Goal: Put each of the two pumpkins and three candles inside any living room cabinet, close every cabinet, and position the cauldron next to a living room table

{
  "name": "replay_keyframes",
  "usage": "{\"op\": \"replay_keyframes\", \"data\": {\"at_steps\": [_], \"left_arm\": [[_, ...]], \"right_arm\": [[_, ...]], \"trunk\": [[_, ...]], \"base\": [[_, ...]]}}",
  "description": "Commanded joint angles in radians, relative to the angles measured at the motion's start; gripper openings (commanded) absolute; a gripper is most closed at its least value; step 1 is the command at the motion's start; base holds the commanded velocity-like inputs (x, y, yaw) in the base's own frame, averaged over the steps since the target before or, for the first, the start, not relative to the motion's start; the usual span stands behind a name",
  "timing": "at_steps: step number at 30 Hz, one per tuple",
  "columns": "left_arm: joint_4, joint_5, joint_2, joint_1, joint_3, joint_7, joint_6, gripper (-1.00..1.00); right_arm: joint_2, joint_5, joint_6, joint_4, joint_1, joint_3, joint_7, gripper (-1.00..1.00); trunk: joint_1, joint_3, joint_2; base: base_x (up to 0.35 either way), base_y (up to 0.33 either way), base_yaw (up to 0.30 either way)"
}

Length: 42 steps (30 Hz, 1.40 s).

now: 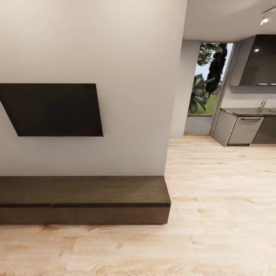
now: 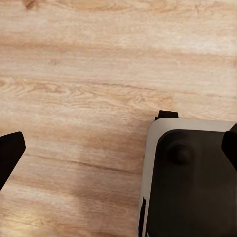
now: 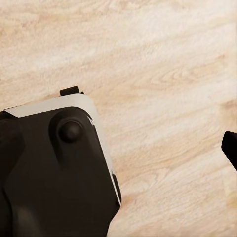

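Left pincer (image 2: 118, 148), left wrist view: two dark fingertips (image 2: 10, 153) at opposite edges of the frame, spread wide, nothing between them, touching nothing; beneath it the wood floor (image 2: 89, 74) and one corner of the robot's base (image 2: 192, 182), black top with a pale grey rim. Right pincer, right wrist view: one dark fingertip (image 3: 231, 148) at the frame edge, the other at the left edge, dark against the black base, so it is wide open; nothing visibly held; below it the same pale plank floor and another corner of the base, black with a round knob (image 3: 70, 131) on it. Cabinet (image 1: 84, 199), one, head view: long, low, dark brown wood, flat top bare, standing on the floor against the white wall (image 1: 126, 76); fronts plain and flush, all closed as far as can be seen, with one thin seam between two front panels. Wall screen (image 1: 51, 109), one: flat, black, mounted on the wall above the cabinet, a small red dot at its lower corner. Floor: light wood planks, running from the cabinet to the far room. Far room, at the right of the head view: grey kitchen units (image 1: 245, 128) with one countertop (image 1: 249, 111), one faucet (image 1: 265, 101), one dark upper unit (image 1: 258, 61). Glass doorway (image 1: 209, 82), one, with dark green foliage beyond it. Ceiling spotlight (image 1: 264, 19), one.
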Motion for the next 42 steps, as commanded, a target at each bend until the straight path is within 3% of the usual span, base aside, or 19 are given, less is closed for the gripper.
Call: {"op": "replay_keyframes", "data": {"at_steps": [1, 16, 27, 30, 34, 36, 42], "left_arm": [[-0.002, 0.004, 0.001, 0.0, -0.009, 0.006, -0.001, 1.0], [-0.002, 0.003, -0.001, 0.0, -0.009, 0.006, 0.0, 1.0], [0.0, 0.001, -0.001, 0.001, -0.01, 0.006, 0.007, 1.0], [0.003, 0.001, -0.001, 0.01, -0.026, 0.006, 0.014, 1.0], [0.005, 0.001, -0.002, 0.017, -0.075, 0.001, 0.03, 1.0], [0.005, 0.002, -0.003, 0.019, -0.098, -0.028, 0.043, 1.0], [0.005, 0.004, -0.004, 0.021, -0.118, -0.086, 0.078, 1.0]], "right_arm": [[0.0, -0.009, -0.004, 0.001, -0.001, 0.008, -0.002, 1.0], [0.002, -0.013, -0.004, -0.004, -0.001, 0.007, -0.002, 1.0], [0.01, -0.024, 0.002, -0.001, -0.001, 0.006, -0.003, 1.0], [0.012, -0.024, 0.011, 0.002, -0.001, 0.005, -0.002, 1.0], [0.015, -0.023, 0.04, 0.008, -0.001, 0.006, 0.004, 1.0], [0.014, -0.022, 0.068, 0.01, -0.001, 0.006, 0.039, 1.0], [0.006, -0.022, 0.09, 0.023, -0.001, 0.006, 0.118, 1.0]], "trunk": [[0.001, -0.004, -0.002], [0.001, -0.028, -0.002], [0.001, -0.032, -0.002], [0.001, -0.032, -0.002], [0.001, -0.032, -0.002], [0.001, -0.032, -0.002], [0.001, -0.032, -0.002]], "base": [[0.0, 0.0, 0.0], [0.0, 0.0, 0.0], [0.0, 0.0, 0.0], [0.0, 0.0, 0.0], [0.0, 0.0, 0.0], [0.0, 0.0, 0.0], [0.0, 0.0, 0.0]]}}
